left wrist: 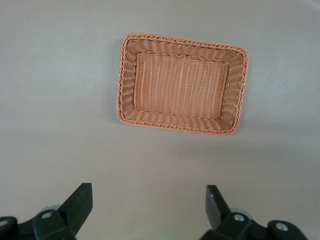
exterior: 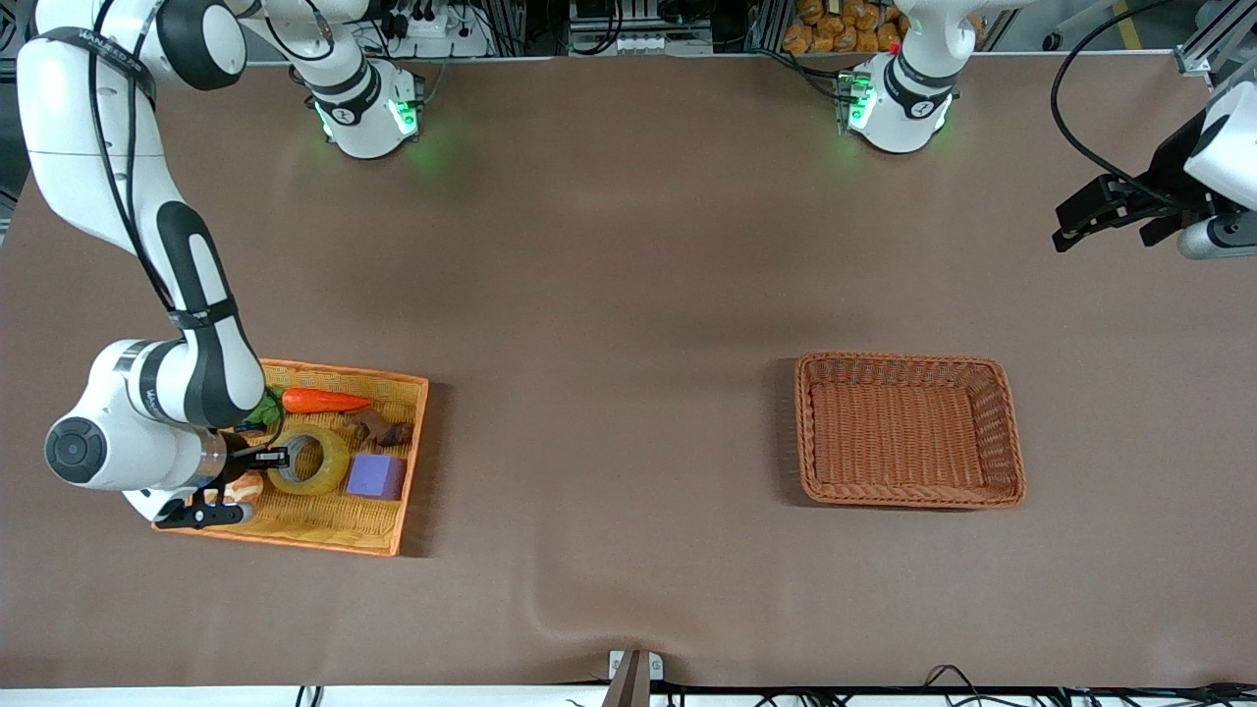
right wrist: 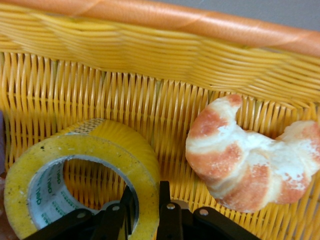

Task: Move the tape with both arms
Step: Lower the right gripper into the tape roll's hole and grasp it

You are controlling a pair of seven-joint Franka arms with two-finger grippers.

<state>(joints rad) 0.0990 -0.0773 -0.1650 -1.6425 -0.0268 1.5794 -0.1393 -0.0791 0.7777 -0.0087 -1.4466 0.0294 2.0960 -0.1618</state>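
We see the right gripper down in the yellow basket, its fingers closed on the wall of the tape, which lies beside the croissant and the purple block. The left gripper waits with fingers spread, above the table near the brown basket.

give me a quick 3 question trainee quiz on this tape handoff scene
1. True or false: the right claw grips the wall of the tape.
2. Which item lies beside the tape in the yellow basket? A) croissant B) mug C) spoon
3. Fill in: the left claw hangs open, and its wrist camera looks down on the empty brown ____.

Key: 1 true; 2 A; 3 basket.
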